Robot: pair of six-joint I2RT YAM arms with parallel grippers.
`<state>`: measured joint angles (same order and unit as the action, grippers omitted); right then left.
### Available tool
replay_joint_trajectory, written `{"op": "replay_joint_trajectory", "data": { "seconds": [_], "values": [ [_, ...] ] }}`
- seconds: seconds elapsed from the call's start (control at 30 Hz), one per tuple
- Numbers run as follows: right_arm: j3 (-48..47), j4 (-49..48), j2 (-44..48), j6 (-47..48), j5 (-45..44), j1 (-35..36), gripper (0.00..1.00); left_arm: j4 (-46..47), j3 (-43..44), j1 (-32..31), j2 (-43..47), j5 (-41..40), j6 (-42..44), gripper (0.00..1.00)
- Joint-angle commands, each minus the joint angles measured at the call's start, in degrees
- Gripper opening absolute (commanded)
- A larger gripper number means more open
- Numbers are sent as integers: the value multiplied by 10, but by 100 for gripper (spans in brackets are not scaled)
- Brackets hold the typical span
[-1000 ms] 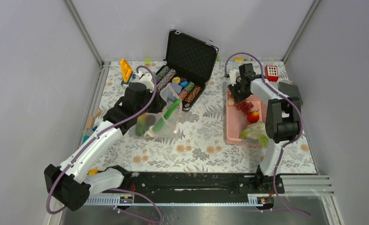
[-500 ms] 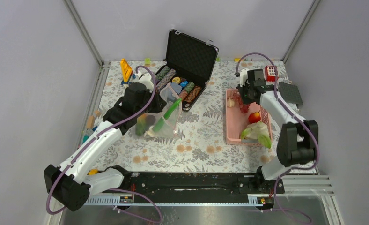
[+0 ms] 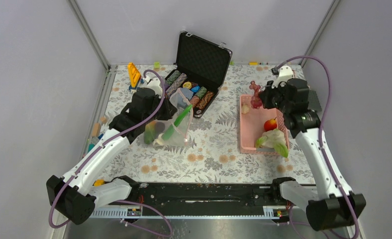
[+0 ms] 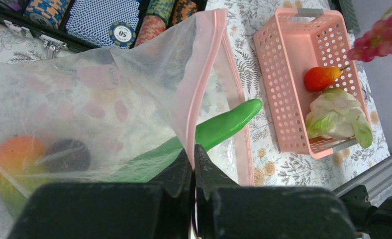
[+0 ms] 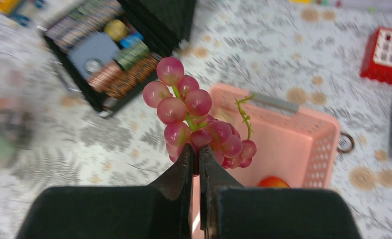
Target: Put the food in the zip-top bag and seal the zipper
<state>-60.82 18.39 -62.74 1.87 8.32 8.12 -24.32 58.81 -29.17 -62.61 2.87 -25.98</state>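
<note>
- Left end effector clamped on zip-top bag rim, at the zipper.
- Right end effector clamped on grapes, aloft near pink basket.

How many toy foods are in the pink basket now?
3 in the pink basket: the garlic in its far left corner, the red fruit in its middle, the leafy piece at its near end. More could hide beneath the leaves.

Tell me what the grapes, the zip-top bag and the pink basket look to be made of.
grapes: glossy, slightly translucent beads on a green stem, likely molded plastic or rubbery vinyl; the look leaves that open.
zip-top bag: thin clear plastic film, creased and floppy, its contents showing through.
pink basket: rigid-looking matte plastic, with walls punched in even rows of holes.
</note>
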Motion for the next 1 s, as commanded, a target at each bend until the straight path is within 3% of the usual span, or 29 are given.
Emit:
{"op": "replay_joint_trajectory", "data": {
  "seconds": [0.0, 0.17, 0.4, 0.53, 0.8, 0.97],
  "values": [
    [2, -76, 68, -70, 126, 13, 0, 19, 16, 2, 15, 5, -8, 0],
    [-11, -138, 87, -145, 256, 64, 0, 18, 20, 2, 15, 10, -11, 0],
    [-44, -243, 9, -193, 317, 226, 0, 18, 24, 2, 17, 21, -12, 0],
    [-50, -352, -55, -235, 294, 280, 0, 17, 26, 2, 19, 23, -14, 0],
    [-28, -433, -133, -265, 187, 299, 0, 14, 31, 2, 34, 33, -26, 0],
    [-43, -456, -179, -310, 180, 306, 0, 16, 27, 2, 38, 52, -24, 0]
  ]
}}
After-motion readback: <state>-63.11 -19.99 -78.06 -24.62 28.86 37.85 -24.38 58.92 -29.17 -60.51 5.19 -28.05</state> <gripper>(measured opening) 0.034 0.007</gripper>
